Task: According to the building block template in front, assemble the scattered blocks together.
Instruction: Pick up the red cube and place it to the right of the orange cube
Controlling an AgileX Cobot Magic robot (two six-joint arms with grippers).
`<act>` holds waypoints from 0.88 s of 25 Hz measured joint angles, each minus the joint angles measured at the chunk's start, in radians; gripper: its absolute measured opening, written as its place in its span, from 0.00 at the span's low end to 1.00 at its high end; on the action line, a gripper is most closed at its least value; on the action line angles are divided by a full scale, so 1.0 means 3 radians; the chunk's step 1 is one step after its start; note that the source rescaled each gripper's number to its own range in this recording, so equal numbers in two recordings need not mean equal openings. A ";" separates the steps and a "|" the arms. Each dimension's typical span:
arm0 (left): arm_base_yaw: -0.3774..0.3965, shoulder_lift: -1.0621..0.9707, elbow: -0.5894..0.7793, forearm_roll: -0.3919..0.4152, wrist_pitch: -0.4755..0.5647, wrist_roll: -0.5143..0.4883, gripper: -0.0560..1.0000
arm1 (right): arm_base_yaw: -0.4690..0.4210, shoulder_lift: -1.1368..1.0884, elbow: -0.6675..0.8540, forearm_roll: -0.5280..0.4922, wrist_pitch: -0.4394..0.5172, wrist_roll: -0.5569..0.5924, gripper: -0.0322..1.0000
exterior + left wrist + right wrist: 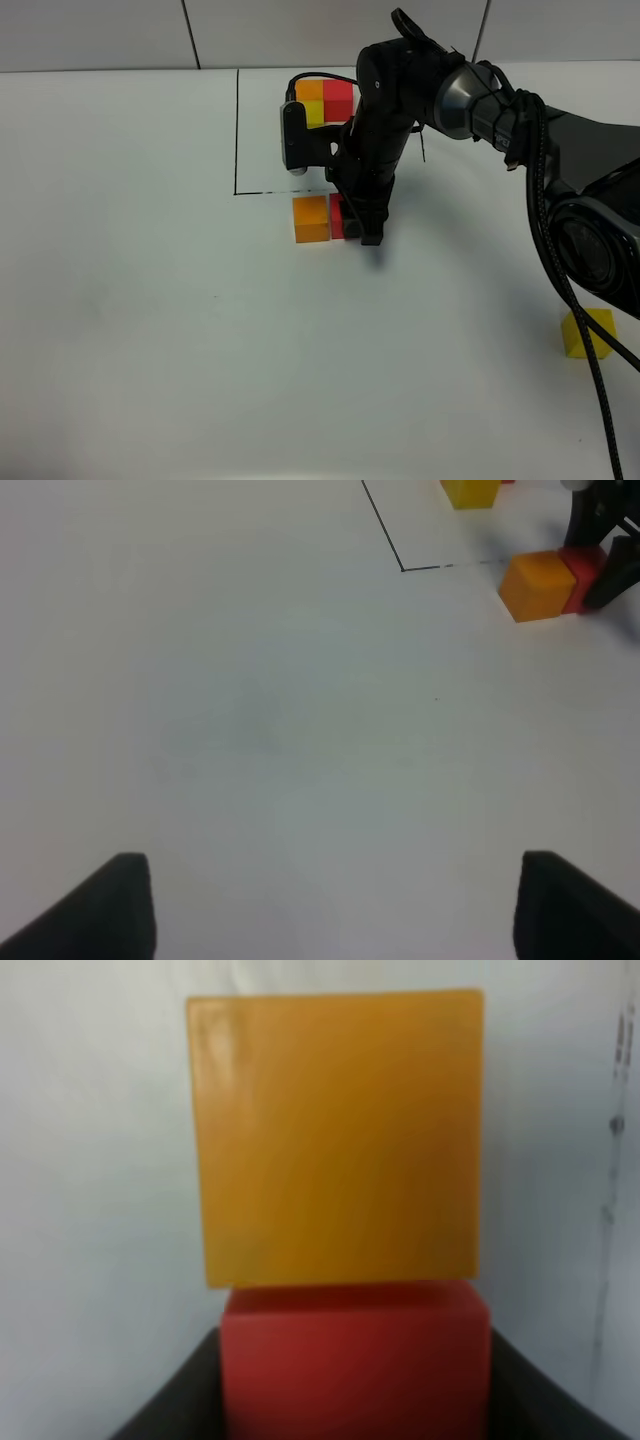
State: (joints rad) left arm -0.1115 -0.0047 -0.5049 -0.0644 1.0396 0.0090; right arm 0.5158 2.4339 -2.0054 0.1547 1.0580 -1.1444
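Exterior high: white table [130,330]; all places given vs the loose orange cube [311,218].
left gripper [335,905]: seen only in left wrist view; fingertips set wide apart, nothing btwn them; well apart from the loose orange cube, which lies far ahead of it.
black frame [237,130]: thin drawn line; its near edge runs just behind the loose orange cube; can't tell if they touch; rt part of frame hidden by the arm.
template cluster [323,100]: inside the frame, behind the loose orange cube; orange + red cubes side by side, yellow one in front of the orange; tight L, all touching.
loose orange cube: flat on table, outside the frame, upright, square to the frame's near edge.
loose red cube [337,217]: touching the rt face of the loose orange cube, flush; mostly hidden by fingers in exterior view; rt wrist view shows the 2 faces pressed together w/ no gap.
right gripper [352,222]: pointing down, just rt of the loose orange cube; fingers clamp the loose red cube on 2 opposite sides, not the side facing the orange.
loose yellow cube [604,328]: alone, well apart from the loose orange cube, far to its rt and nearer the camera; partly behind the rt arm's cable.
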 joint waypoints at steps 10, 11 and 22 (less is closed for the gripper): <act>0.0000 0.0000 0.0000 0.0000 0.0000 0.0000 0.65 | 0.0023 0.0000 0.0000 -0.0004 -0.0007 0.0049 0.04; 0.0000 0.0000 0.0000 0.0000 0.0000 0.0000 0.65 | 0.0023 0.0000 0.0000 -0.0004 -0.0004 0.0057 0.04; 0.0000 0.0000 0.0000 0.0000 0.0000 0.0000 0.65 | 0.0026 0.0000 0.0000 -0.0007 -0.0001 0.0230 0.04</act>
State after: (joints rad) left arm -0.1115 -0.0047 -0.5049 -0.0644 1.0396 0.0090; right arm 0.5236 2.4339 -2.0054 0.1526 1.0577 -1.0754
